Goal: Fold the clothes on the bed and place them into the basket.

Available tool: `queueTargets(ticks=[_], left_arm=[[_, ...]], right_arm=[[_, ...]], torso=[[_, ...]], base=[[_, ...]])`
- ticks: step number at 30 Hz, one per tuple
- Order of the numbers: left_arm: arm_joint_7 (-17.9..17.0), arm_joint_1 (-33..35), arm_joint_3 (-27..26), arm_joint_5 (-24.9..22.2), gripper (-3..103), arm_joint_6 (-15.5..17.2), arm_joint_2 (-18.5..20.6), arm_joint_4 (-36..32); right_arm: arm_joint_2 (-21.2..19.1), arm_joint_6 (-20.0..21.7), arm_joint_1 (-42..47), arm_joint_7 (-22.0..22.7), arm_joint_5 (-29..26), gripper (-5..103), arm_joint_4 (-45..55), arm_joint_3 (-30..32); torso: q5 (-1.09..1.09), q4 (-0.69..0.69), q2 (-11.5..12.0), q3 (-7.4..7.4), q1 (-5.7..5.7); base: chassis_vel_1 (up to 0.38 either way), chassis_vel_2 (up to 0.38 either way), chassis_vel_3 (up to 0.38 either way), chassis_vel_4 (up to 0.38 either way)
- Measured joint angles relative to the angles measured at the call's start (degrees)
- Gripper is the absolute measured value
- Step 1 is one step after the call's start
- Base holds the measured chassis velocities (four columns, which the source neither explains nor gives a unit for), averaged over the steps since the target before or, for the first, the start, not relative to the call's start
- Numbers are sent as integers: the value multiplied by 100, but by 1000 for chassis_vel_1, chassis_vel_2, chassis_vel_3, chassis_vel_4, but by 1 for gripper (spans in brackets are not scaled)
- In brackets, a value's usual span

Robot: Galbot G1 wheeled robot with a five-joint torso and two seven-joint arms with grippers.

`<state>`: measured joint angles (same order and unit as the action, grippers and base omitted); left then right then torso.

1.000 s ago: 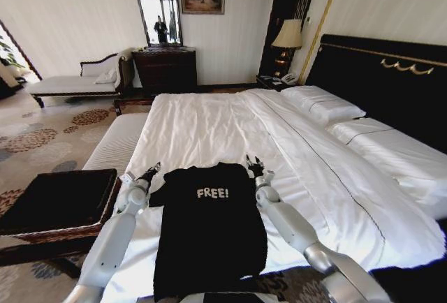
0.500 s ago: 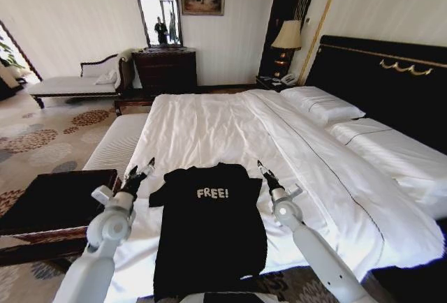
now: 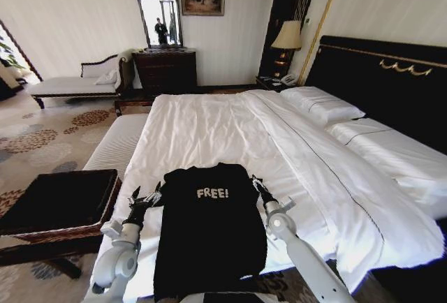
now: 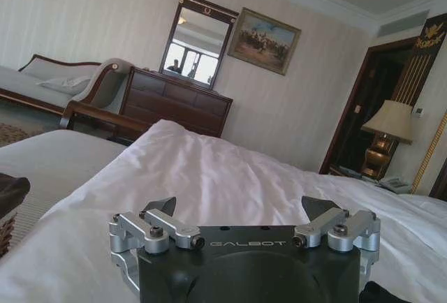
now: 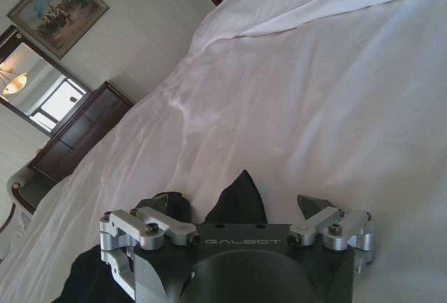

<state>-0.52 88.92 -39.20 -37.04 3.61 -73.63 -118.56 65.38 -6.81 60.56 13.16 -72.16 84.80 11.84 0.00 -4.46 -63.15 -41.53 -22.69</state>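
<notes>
On the bed: the black T-shirt [image 3: 209,230] lies flat and face up near the foot of the bed [image 3: 209,132], its "FREE!" lettering readable, its hem hanging over the near edge of the mattress.
Shirt shape: the sleeves still lie spread to both sides, partly hidden by the grippers, so the cloth keeps its T shape; the step in hand seems to be the first fold.
Left gripper [image 3: 143,198]: just beside the shirt's left edge at about chest height, fingers spread apart and holding nothing; the left wrist view shows its two tips [image 4: 239,209] wide apart above white sheet.
Right gripper [image 3: 260,186]: just beside the shirt's right edge, near the sleeve, also spread and holding nothing; the right wrist view has its tips [image 5: 241,209] apart with a point of black cloth [image 5: 237,202] between them.
Basket [image 3: 59,202]: beside the bed on the robot's left, black lining showing, nothing in it, well apart from the shirt.
Doing it well: both grippers should pinch the shirt only, at matching heights on each side, so the fold comes out square.
Risk: a grip that is too deep may catch the white sheet with the shirt; an uneven lift may skew the fold.
Progress: I judge the folding and placing it in the basket not yet begun.
</notes>
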Motion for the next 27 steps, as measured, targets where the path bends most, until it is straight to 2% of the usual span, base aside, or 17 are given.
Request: queueTargets(ticks=[7, 8, 12, 13, 14, 17, 19, 20, 21, 23, 27], left_arm=[[-103, -65, -36, -250, 100, 141, 203, -47], [-135, -82, -34, -275, 100, 164, 196, -63], [-167, -89, -25, -280, 100, 179, 154, -81], [-177, -83, -23, -280, 100, 183, 128, -87], [-184, -67, -23, -279, 100, 184, 113, -91], [-191, -34, -48, -277, 100, 185, 98, -105], [-197, -17, -82, -277, 100, 185, 89, -128], [-202, -7, -98, -277, 100, 185, 80, -138], [-206, 4, -113, -269, 100, 185, 68, -143], [-207, 10, -117, -245, 100, 184, 54, -143], [-209, 43, -116, -198, 100, 175, -4, -147]], right_arm=[[-109, -15, -251, -296, 79, 101, -539, -92], [-121, -21, -297, -366, 60, 96, -607, -104], [-120, -30, -354, -472, 22, 93, -668, -121], [-101, -52, -382, -525, 21, 83, -696, -131], [-78, -68, -397, -548, 25, 78, -708, -139], [-47, -77, -409, -560, 33, 72, -712, -147], [-39, -85, -414, -564, 61, 62, -725, -160], [-36, -91, -420, -564, 79, 62, -743, -168], [-32, -103, -433, -564, 84, 51, -771, -172], [-26, -107, -438, -559, 84, 51, -787, -173], [-16, -125, -443, -548, 122, 29, -843, -195]], torso=[[-1, 0, 0, 0, -1], [-1, -1, 0, 0, 0], [-1, -1, 0, 0, -1], [0, -1, 0, -1, -1], [0, -1, 1, -1, -1], [0, 0, 1, -1, -1], [0, 0, 1, -1, -1], [0, 0, 1, -1, 0], [0, 0, 1, 0, 0], [0, 0, 1, 0, -1], [0, 0, 1, -1, -1]], base=[[0, 0, 0, 0], [0, 0, 0, 0], [0, 0, 0, 0], [0, 0, 0, 0], [0, 0, 0, 0], [0, 0, 0, 0], [0, 0, 0, 0], [0, 0, 0, 0], [0, 0, 0, 0], [0, 0, 0, 0], [0, 0, 0, 0]])
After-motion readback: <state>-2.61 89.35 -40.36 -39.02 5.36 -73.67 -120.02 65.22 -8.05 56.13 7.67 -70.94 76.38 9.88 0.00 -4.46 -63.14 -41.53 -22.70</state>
